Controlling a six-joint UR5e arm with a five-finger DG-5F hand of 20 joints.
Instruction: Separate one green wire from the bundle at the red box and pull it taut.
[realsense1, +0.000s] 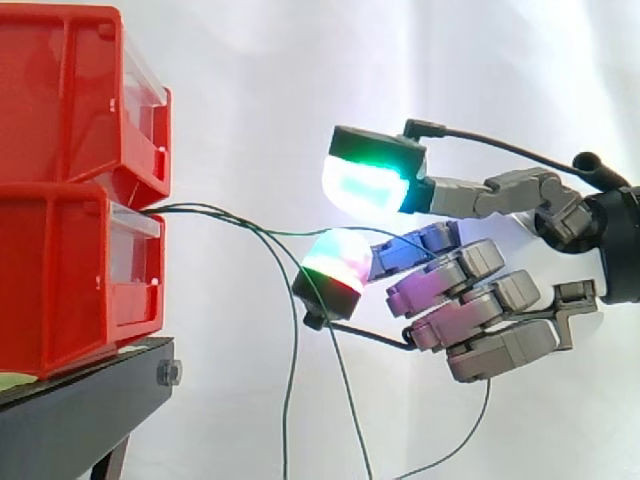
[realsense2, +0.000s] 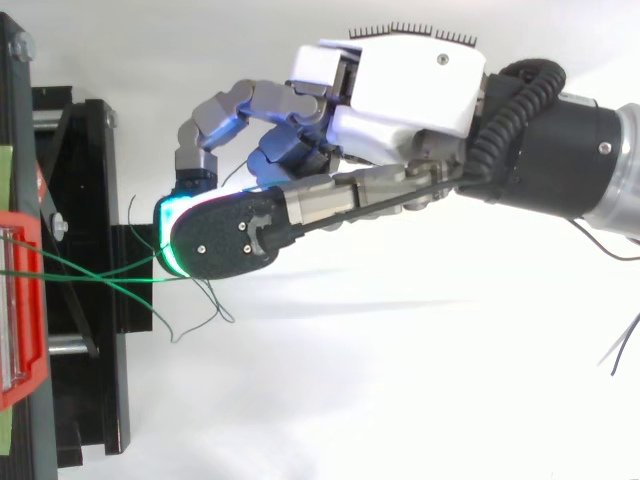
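Your hand (realsense1: 480, 300) was among the wires (realsense1: 215, 212) off the box's (realsense1: 60, 270) front edge; I couldn't tell its grip. You needed one wire alone, drawn straight.

Bins (realsense1: 70, 180) stacked on stand (realsense1: 80, 400), left — wires (realsense1: 210, 210) between — robot hand (realsense1: 470, 310) right.

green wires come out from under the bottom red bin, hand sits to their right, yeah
No: the side view shows the green wires come out between the two stacked red bins, above the bottom one. The hand does sit to their right.
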